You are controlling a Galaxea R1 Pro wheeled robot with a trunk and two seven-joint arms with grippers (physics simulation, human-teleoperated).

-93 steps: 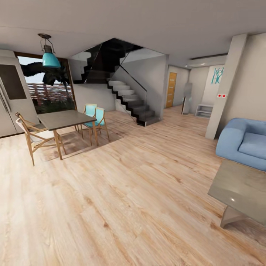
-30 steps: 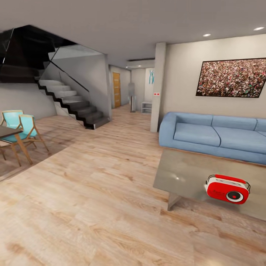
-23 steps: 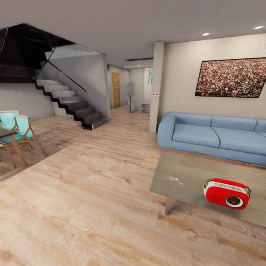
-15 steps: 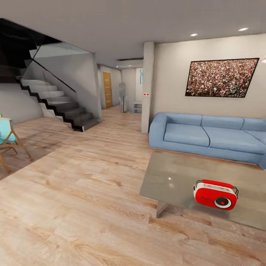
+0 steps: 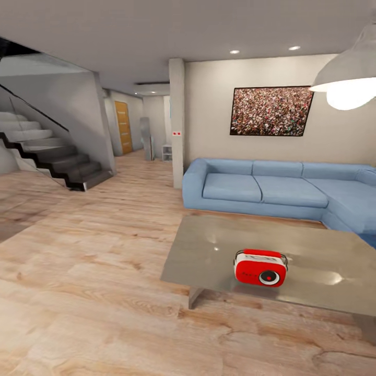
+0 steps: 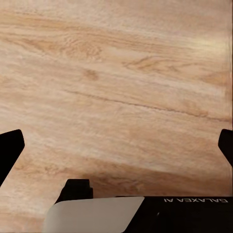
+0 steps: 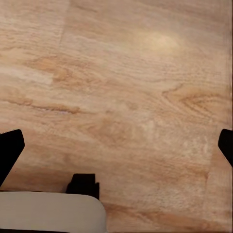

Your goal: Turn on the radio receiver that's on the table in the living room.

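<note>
Red radio receiver (image 5: 260, 267), one only, upright near the front edge of the one grey desk (image 5: 324, 271), lower right of the head view, not yet switched on, approach and press both left; left gripper (image 6: 116, 145) and right gripper (image 7: 116, 145) spread wide above wood floor (image 5: 94, 271).

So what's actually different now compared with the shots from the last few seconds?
The camera swung right, not the things: the dining table and chairs left the frame, and more of the sofa and the table, and the radio receiver, came in. A lit pendant lamp now shows. The radio sits as before near the table's front edge, untouched. Both wrist views face plank floor.
</note>
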